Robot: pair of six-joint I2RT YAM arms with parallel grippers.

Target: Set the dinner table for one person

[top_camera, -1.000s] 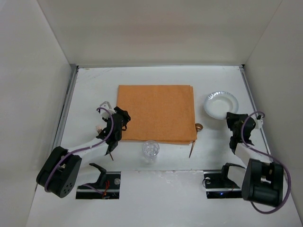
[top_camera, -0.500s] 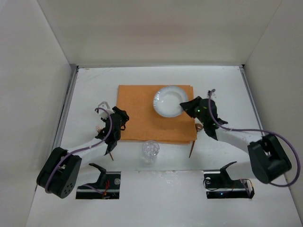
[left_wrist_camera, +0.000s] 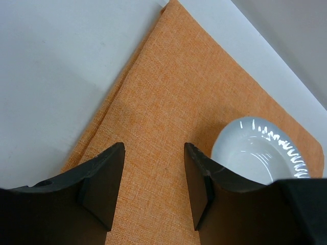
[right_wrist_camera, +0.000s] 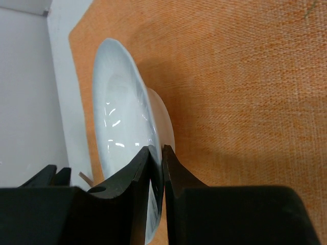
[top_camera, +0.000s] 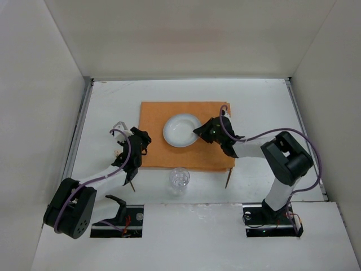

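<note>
A white plate (top_camera: pixel 180 130) is over the middle of the orange cloth mat (top_camera: pixel 169 155) on the white dinner table (top_camera: pixel 259 96). My right gripper (top_camera: pixel 200 132) is shut on the plate's right rim. In the right wrist view the fingers (right_wrist_camera: pixel 156 153) pinch the rim of the plate (right_wrist_camera: pixel 122 117), which is tilted close above the mat (right_wrist_camera: pixel 245 92). My left gripper (top_camera: pixel 138 142) is open and empty over the mat's left edge. Its wrist view (left_wrist_camera: pixel 153 168) shows the mat (left_wrist_camera: pixel 179 92) between the jaws and the plate (left_wrist_camera: pixel 255 153) to the right.
A clear glass (top_camera: pixel 179 179) stands just in front of the mat. A brown wooden utensil (top_camera: pixel 228 179) lies off the mat's front right corner. Another thin utensil (top_camera: pixel 132 184) lies by the left arm. Walls enclose the table on three sides.
My right arm has carried the plate from the table's right side leftward onto the mat's middle. My left gripper has barely moved.
</note>
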